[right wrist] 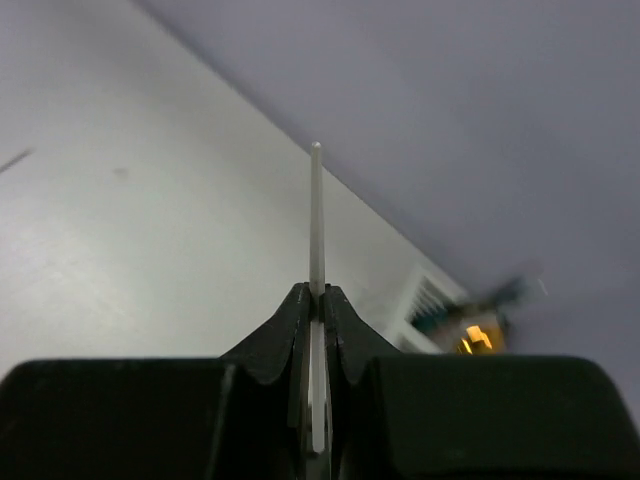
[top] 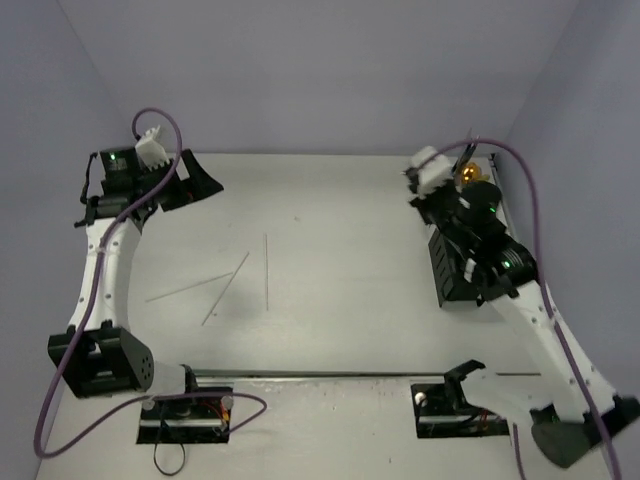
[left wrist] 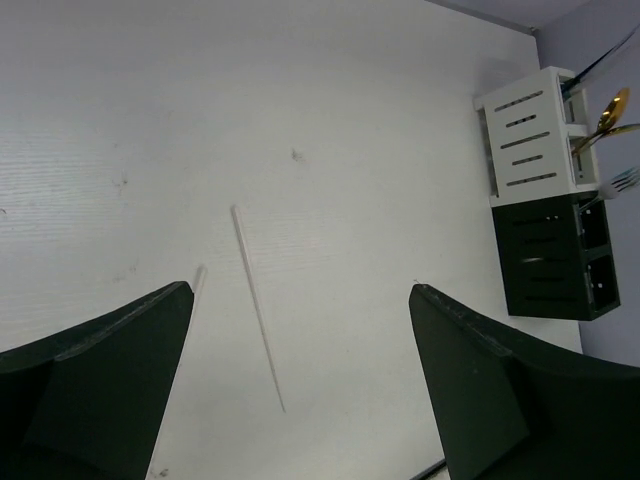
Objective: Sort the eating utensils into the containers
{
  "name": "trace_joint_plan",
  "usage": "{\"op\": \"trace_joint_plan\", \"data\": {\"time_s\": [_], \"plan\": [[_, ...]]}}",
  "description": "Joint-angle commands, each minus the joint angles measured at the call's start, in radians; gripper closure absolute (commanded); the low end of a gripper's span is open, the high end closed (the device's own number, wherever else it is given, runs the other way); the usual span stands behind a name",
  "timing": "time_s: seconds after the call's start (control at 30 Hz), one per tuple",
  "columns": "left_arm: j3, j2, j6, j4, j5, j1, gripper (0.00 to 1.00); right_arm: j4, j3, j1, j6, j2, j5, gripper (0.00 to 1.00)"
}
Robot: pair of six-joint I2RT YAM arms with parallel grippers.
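Note:
Three thin pale sticks lie on the white table: one [top: 267,270] runs straight, and two more [top: 225,288] [top: 190,288] lie slanted to its left. My left gripper [left wrist: 300,288] hangs open high over the table at the far left, with one stick [left wrist: 258,305] below the gap and nothing between its fingers. My right gripper [right wrist: 316,292] is shut on another pale stick [right wrist: 316,215], which points up out of the jaws. It hovers by the containers: the white box [left wrist: 530,140] with a gold spoon [left wrist: 612,108] and a fork [left wrist: 625,180], and the black box [left wrist: 550,255].
A metal rail [top: 350,375] runs along the near table edge between the two arm bases. Purple walls close the table at the back and sides. The right arm [top: 490,250] covers much of the black box [top: 448,275] from above.

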Motion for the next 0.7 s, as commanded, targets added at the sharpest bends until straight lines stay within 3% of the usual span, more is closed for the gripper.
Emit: {"op": "trace_joint_plan", "data": {"time_s": [0.0,0.13,0.33,0.67], "plan": [[-0.068,-0.024,0.018,0.185,-0.084,-0.032,0.11,0.085,-0.068,-0.3,0.372,-0.152,0.003,1.0],[-0.104,-0.022,0.049,0.22,-0.123,-0.032,0.11,0.075,-0.122,-0.49,0.541,-0.188,-0.007,1.0],[-0.142,-0.038,0.099,0.22,-0.147,-0.033,0.11,0.018,-0.162,-0.701,0.653,-0.164,-0.106,1.0],[-0.249,-0.055,0.161,0.285,-0.124,-0.038,0.11,0.086,-0.261,-0.753,0.632,-0.185,-0.125,1.0]]}}
